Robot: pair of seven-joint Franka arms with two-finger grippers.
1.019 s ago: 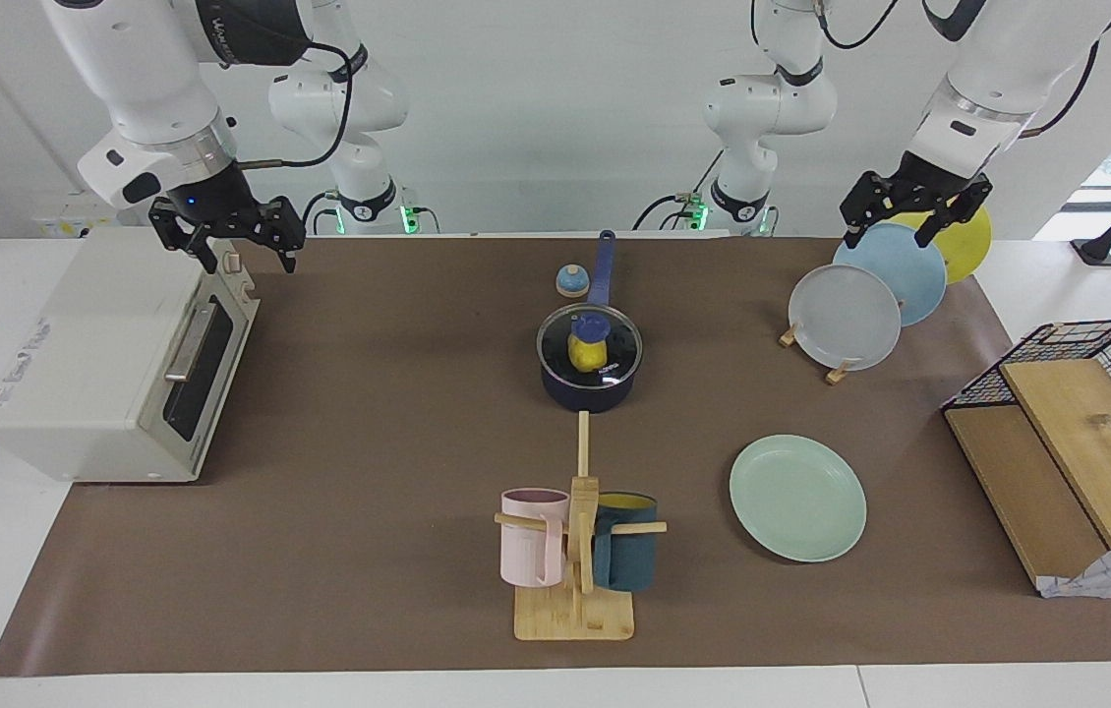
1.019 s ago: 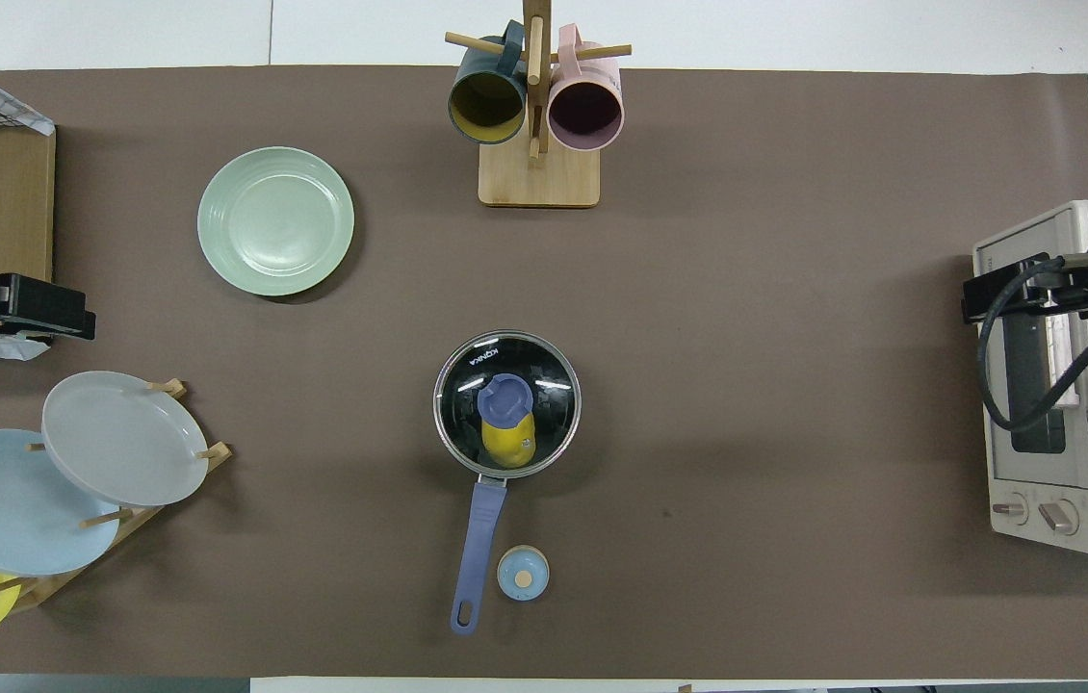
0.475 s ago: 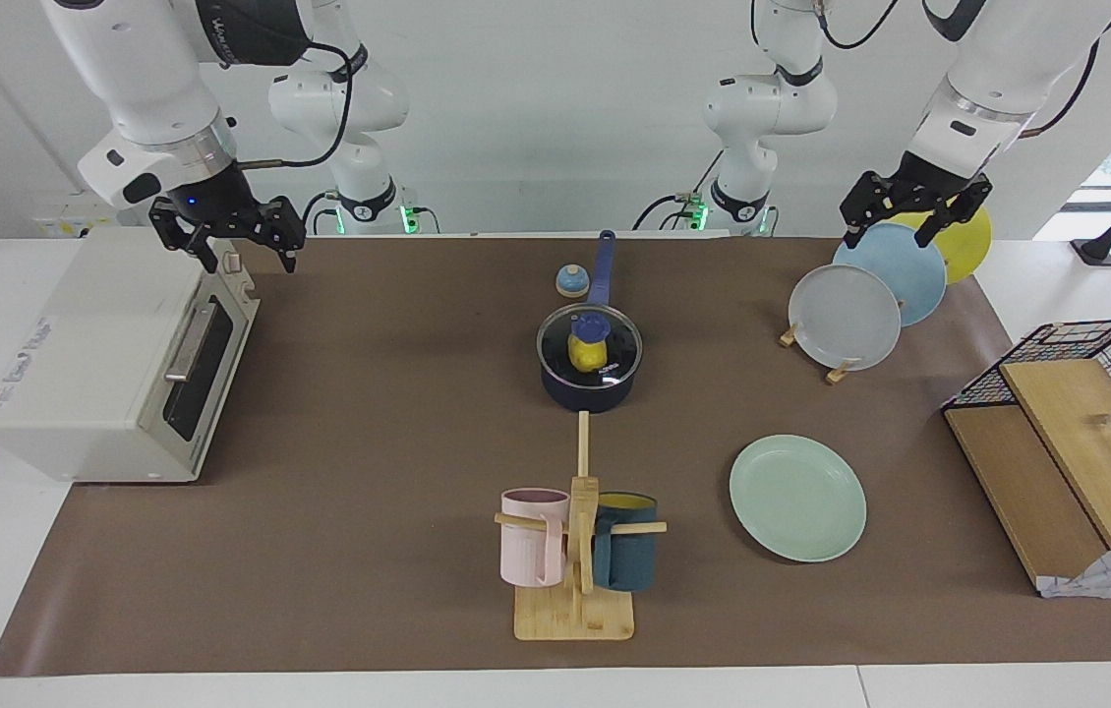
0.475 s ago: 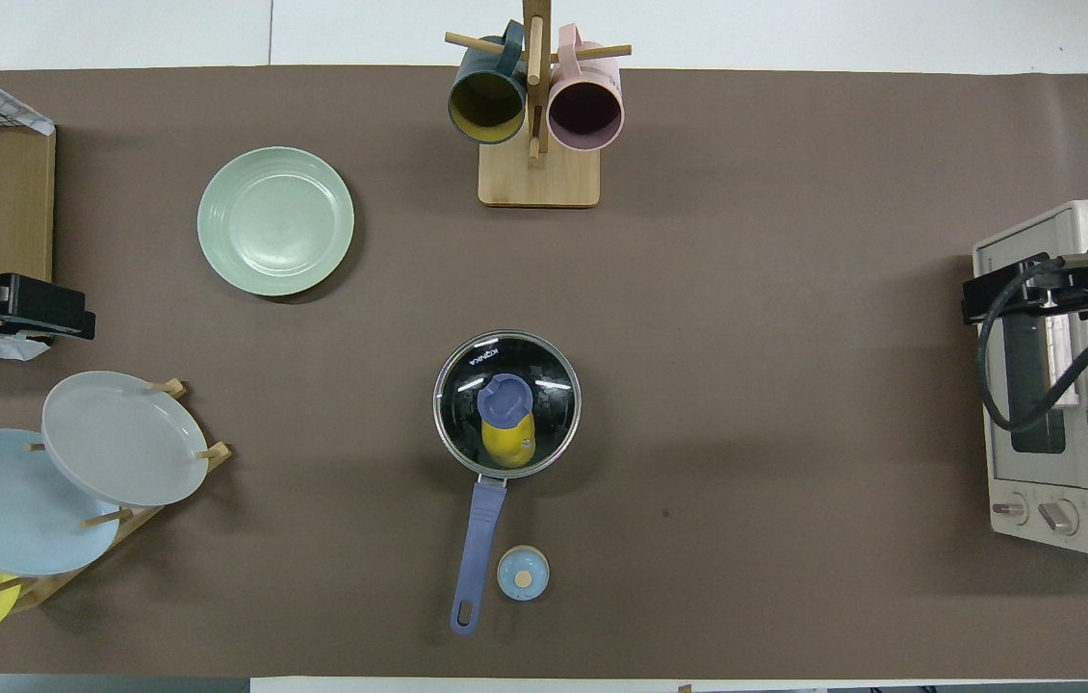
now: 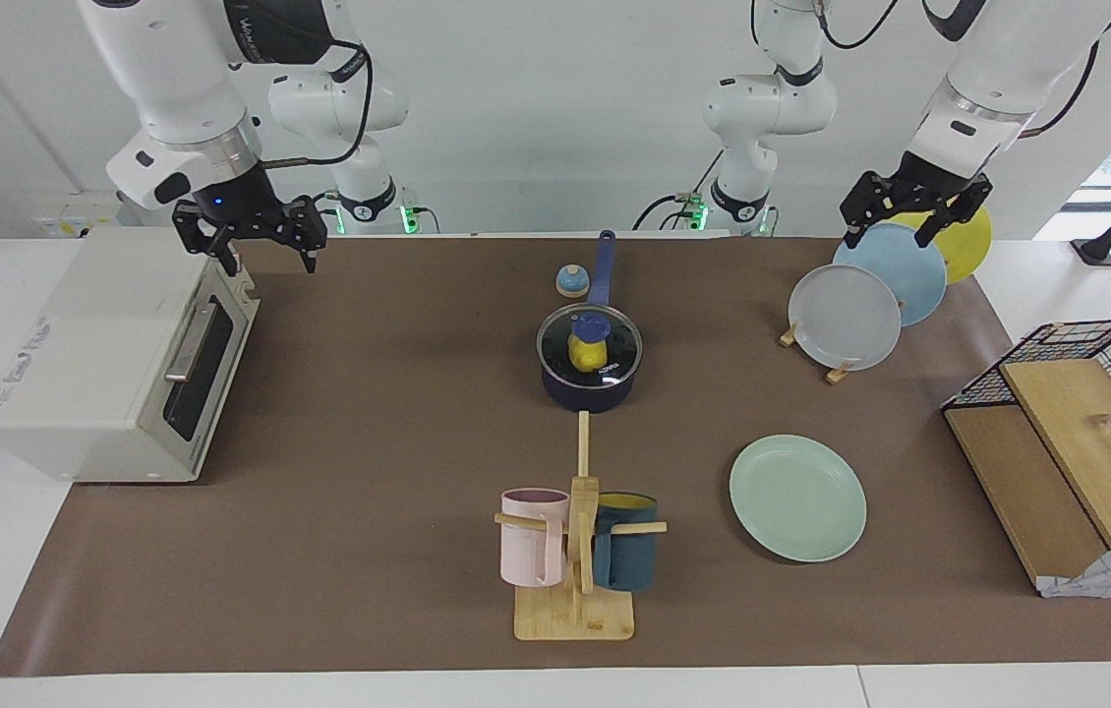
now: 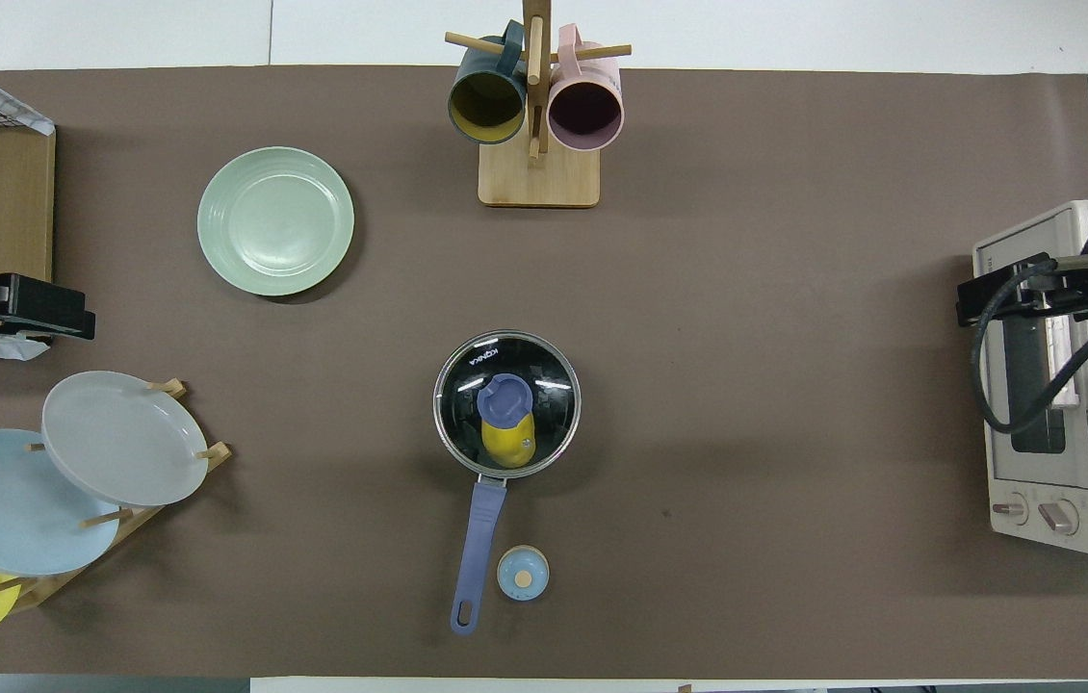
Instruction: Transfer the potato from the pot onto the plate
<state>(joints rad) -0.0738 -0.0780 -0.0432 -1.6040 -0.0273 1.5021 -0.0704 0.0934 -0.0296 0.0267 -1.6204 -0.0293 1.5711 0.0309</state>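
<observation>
The potato (image 5: 587, 353) lies inside the pot (image 5: 591, 386) at frame centre, partly hidden by the blue knob of the glass lid (image 6: 506, 402), which bears small illegible white lettering. The plate (image 5: 797, 498) sits bare at lower right of the facing view. Right gripper (image 5: 259, 240), upper left over the toaster oven (image 5: 113, 359), spread and holding nothing. Left gripper (image 5: 914, 206), upper right over the plate rack (image 5: 836, 372), likewise spread, its arm cut off by the frame edge.

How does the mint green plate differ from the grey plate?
The mint green plate lies flat on the brown mat; the grey plate stands tilted on edge in a wooden rack. The mint green plate sits alone and farther from the robots; the grey plate leans in front of a light blue plate. Both are round, shallow and empty.
</observation>
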